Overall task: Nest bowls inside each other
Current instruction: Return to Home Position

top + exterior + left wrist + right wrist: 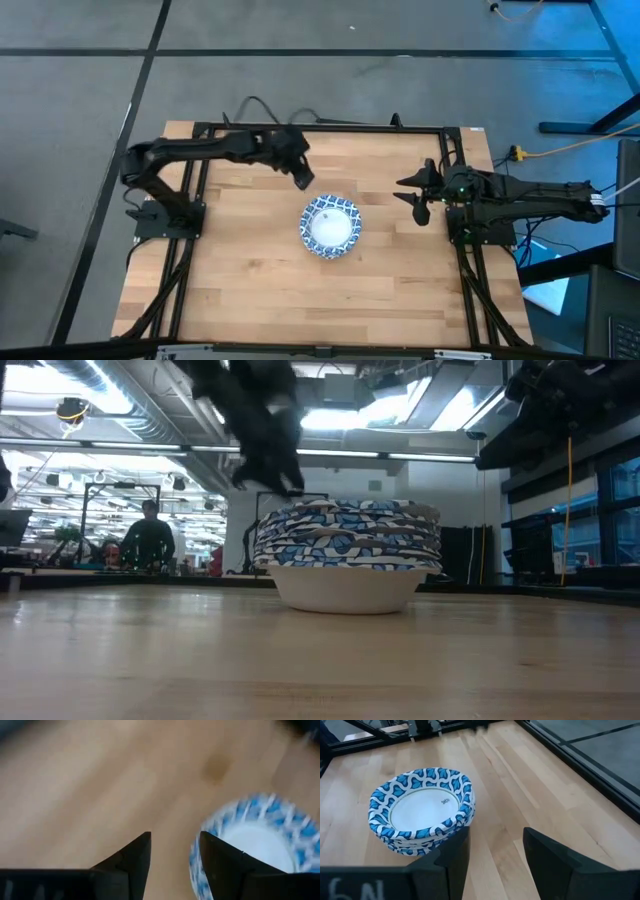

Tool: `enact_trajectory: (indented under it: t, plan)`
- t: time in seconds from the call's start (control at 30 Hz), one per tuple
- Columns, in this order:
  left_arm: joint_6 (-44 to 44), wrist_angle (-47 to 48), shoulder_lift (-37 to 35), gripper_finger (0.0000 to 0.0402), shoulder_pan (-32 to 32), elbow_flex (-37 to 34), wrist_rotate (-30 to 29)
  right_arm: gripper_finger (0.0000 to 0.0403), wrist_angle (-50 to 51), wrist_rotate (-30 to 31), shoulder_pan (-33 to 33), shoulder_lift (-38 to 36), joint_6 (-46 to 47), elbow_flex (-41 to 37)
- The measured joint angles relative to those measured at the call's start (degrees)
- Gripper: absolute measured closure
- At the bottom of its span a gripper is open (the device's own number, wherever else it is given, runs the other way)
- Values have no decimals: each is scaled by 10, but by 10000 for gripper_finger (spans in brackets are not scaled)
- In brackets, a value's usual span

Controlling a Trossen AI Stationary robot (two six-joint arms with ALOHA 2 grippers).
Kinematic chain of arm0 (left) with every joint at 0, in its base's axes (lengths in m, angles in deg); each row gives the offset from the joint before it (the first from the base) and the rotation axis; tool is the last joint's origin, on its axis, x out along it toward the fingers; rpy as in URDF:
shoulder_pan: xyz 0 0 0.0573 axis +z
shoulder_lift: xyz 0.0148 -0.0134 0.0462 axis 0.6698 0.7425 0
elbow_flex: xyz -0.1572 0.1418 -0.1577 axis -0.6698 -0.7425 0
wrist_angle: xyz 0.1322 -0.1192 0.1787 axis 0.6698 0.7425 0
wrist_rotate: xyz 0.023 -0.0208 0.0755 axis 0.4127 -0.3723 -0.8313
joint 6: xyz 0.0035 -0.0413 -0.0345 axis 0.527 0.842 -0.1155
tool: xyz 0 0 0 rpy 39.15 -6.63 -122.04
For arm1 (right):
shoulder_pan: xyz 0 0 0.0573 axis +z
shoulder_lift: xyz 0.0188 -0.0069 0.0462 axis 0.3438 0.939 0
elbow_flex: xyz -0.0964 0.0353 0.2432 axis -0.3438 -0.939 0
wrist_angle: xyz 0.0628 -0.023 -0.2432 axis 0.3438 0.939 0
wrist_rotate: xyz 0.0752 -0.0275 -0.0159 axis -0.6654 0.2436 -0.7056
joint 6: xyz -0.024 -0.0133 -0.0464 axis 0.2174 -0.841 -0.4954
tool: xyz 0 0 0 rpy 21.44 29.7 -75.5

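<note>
One nested stack of bowls stands on the bench, apparently complete, so left gripper hangs open, empty, nearby; right gripper open, aside.

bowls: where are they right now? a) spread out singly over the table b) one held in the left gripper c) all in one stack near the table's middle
C: the bowls sit in a single stack on the table, and the left gripper, raised beside them, is open and empty.
</note>
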Motion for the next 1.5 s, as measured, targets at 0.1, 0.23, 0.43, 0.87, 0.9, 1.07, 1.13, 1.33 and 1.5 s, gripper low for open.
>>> enact_trajectory:
  t: [0.1, 0.23, 0.43, 0.87, 0.9, 1.07, 1.13, 1.33, 1.5]
  plan:
    - [-28, -19, -64, 239, 0, 0, -70, 219, 0, 0, 0, -8, -2, 0]
    - [-64, -65, -142, 239, -13, 0, -144, 219, -14, 1, 0, -29, -31, 0]
    - [-174, -82, -214, 239, -59, 1, -251, 219, -81, 17, -1, -57, -109, 0]
    - [-196, 87, -261, 239, -94, -3, -338, 219, -64, -4, -37, -60, -91, 0]
    - [-185, 87, -266, 239, -94, -12, -346, 219, -63, -5, -42, -60, -92, 0]
    - [-176, -33, -320, 239, -95, -128, -361, 219, -90, -16, -68, -60, -106, 0]
    - [-175, -86, -354, 239, -95, -186, -360, 219, -104, -35, -79, -60, -108, 0]
    - [-136, -120, -447, 239, -94, -303, -341, 219, -106, -96, -122, -52, -108, 0]
    - [-118, -123, -509, 239, -94, -363, -342, 219, -175, -146, -166, -36, -102, -40]
